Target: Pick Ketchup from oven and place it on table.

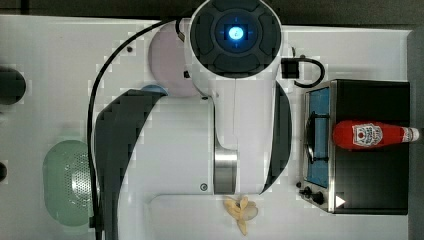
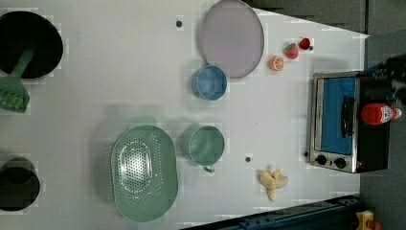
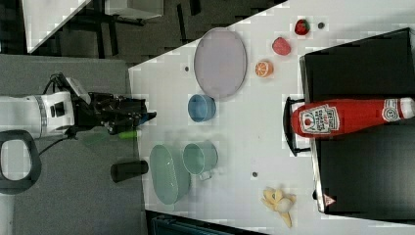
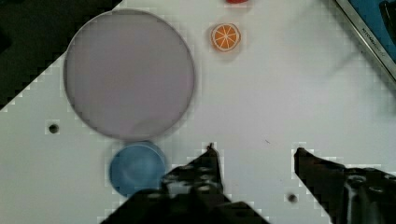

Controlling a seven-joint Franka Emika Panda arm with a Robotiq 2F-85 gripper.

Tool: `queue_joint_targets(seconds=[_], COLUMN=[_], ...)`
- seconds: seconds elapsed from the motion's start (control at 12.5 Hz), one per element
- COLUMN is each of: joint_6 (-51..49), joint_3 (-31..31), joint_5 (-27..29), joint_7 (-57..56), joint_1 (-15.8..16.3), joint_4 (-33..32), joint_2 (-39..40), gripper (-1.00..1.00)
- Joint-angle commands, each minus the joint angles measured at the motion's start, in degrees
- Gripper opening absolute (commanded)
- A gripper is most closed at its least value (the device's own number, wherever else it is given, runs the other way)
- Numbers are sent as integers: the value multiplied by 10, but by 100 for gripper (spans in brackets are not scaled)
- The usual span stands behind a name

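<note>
Overhead, Ketchup [image 1: 372, 135] lies atop the oven [image 1: 372, 170]; claw [image 4: 254, 151] seemingly released above table [image 4: 280, 102].

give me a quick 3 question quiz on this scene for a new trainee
1. True or false: the ketchup bottle lies on its side on top of the oven.
2. What is between the gripper fingers? A) the bottle B) nothing C) the blue cup
3. Fill in: in the left view, the orange slice sits next to the ____ plate.

Key: 1 true; 2 B, the fingers stand open over bare table; 3 lilac.
</note>
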Motion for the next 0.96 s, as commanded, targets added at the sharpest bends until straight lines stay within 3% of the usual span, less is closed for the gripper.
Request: queue_joint_targets(seconds=[0.08, 0.24, 0.56, 0.96], joint_6=[-112, -111, -82, 11], joint_3=[-18, -21, -58, -151], joint_5=[3, 3, 3, 3], joint_7=[18, 17, 17, 17], joint_1=[-24, -24, -35, -55], joint_4=[-96, -96, -96, -95], joint_2=[-195, -194, -188, -149], gripper=[58, 99, 100, 100])
